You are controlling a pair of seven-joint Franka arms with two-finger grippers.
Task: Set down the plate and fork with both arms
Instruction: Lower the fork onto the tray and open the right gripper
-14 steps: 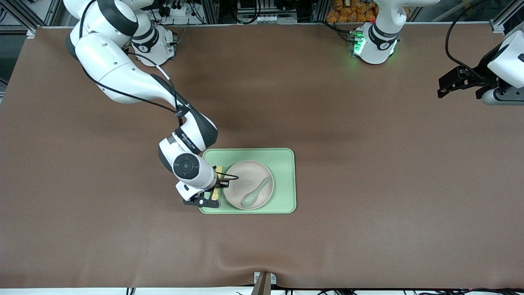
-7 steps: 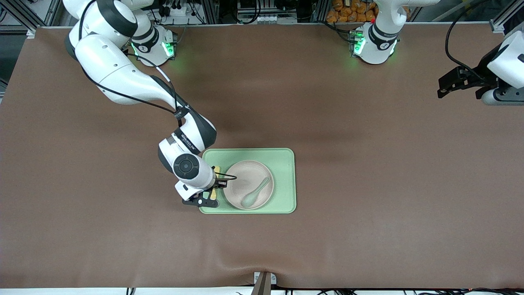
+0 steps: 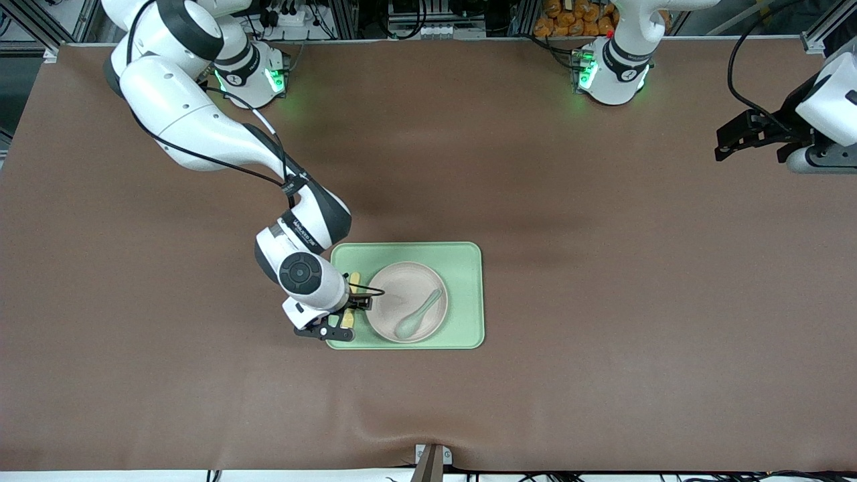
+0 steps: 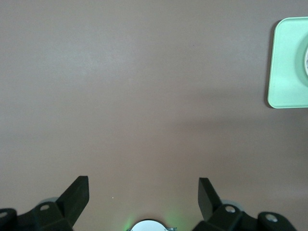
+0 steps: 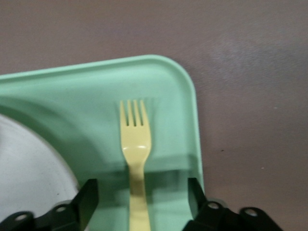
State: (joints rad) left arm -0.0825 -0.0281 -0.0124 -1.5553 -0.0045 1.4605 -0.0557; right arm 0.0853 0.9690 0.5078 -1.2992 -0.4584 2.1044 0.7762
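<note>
Over the pale green rectangular tray (image 3: 462,258), the right gripper (image 5: 142,192) stands spread astride the small yellow plastic fork (image 5: 134,144), beside the round beige plate (image 3: 406,301). Lifting carelessly, a finger might drag it. Well apart, the left gripper (image 4: 143,195) waits, spread.

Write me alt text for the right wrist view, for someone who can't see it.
A pale yellow fork lies flat on a pale green tray between the open fingers of the right gripper, untouched by either. Beside the fork, an off-white plate sits on the tray; brown table surrounds it.
</note>
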